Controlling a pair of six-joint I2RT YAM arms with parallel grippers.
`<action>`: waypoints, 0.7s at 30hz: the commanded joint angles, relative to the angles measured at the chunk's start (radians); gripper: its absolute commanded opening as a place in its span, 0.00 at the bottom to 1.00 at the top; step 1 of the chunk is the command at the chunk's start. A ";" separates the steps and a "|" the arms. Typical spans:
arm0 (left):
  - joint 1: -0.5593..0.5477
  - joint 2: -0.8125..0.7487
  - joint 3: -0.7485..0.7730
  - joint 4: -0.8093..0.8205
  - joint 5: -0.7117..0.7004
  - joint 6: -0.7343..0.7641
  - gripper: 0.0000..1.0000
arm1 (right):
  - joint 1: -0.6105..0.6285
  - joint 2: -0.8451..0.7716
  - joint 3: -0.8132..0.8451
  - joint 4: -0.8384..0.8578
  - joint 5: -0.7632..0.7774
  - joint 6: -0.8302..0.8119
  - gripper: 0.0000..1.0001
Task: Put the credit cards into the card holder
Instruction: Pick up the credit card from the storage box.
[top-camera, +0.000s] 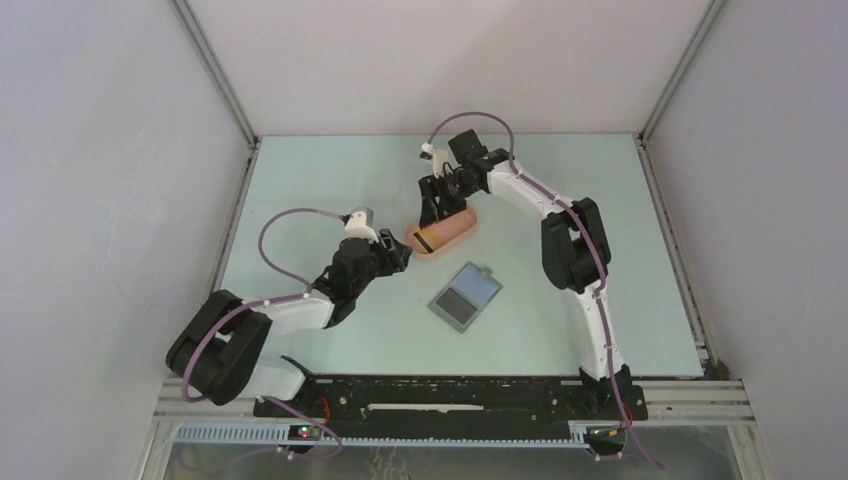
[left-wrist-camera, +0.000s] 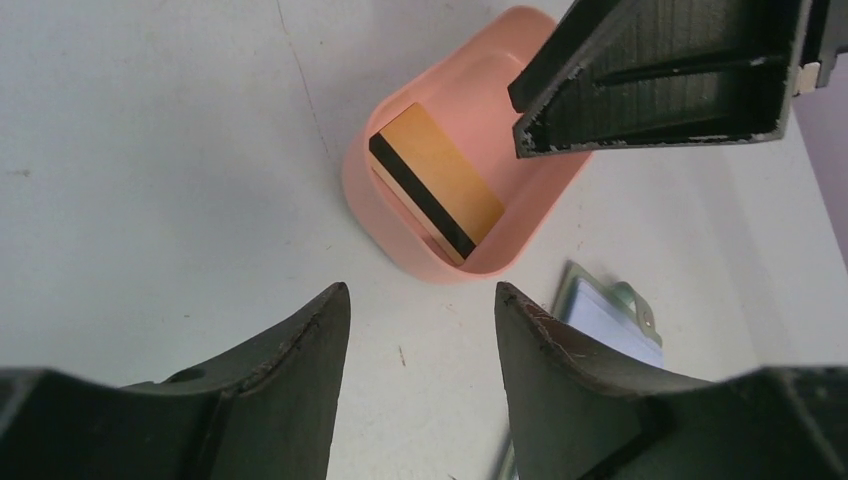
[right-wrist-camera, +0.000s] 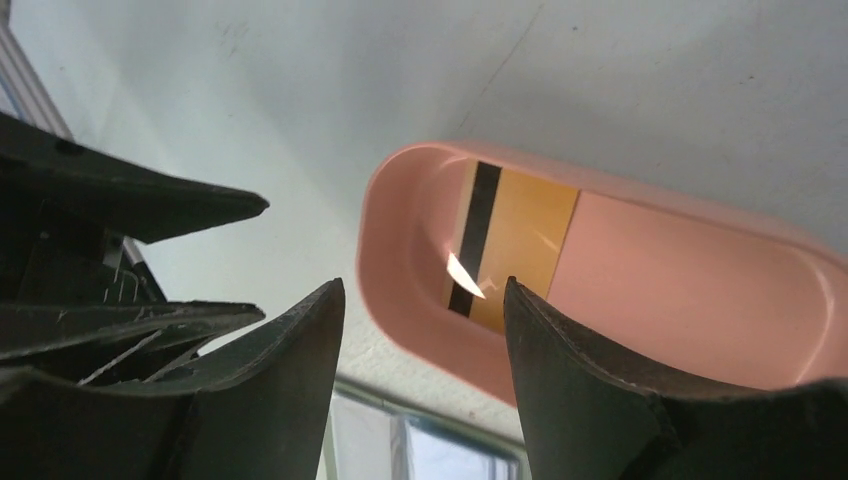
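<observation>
Right now both of my tools are released, jaws apart with nothing between them. My left tool (left-wrist-camera: 420, 300) sits low over the tabletop (left-wrist-camera: 150, 150), just short of the near end of the pink tray (left-wrist-camera: 400, 250). My right tool (right-wrist-camera: 425, 290) hangs above the same tray from the far side.

The card (left-wrist-camera: 435, 180) lies inside the tray, at the end closest to my left tool and straight ahead of it. Its long side, marked by the stripe, runs across the tray rather than along it. My left tool is the nearer one, I judge, though the tray wall stands between its jaws and the card. My right tool would come at it from above.

The card is yellowish-tan with a black stripe near one long edge. It looks slightly tipped, and a paler edge under it may be a second card. The card holder (top-camera: 465, 296) lies open on the tabletop, apart from the tray on its near side.
</observation>
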 joint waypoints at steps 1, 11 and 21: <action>0.008 0.048 0.060 0.088 -0.011 0.027 0.60 | -0.001 0.053 0.081 -0.033 0.041 0.031 0.68; 0.008 0.174 0.120 0.126 0.022 -0.012 0.58 | -0.002 0.147 0.139 -0.064 0.064 0.031 0.70; 0.008 0.256 0.180 0.069 0.013 -0.027 0.43 | 0.005 0.147 0.100 -0.054 0.050 0.059 0.70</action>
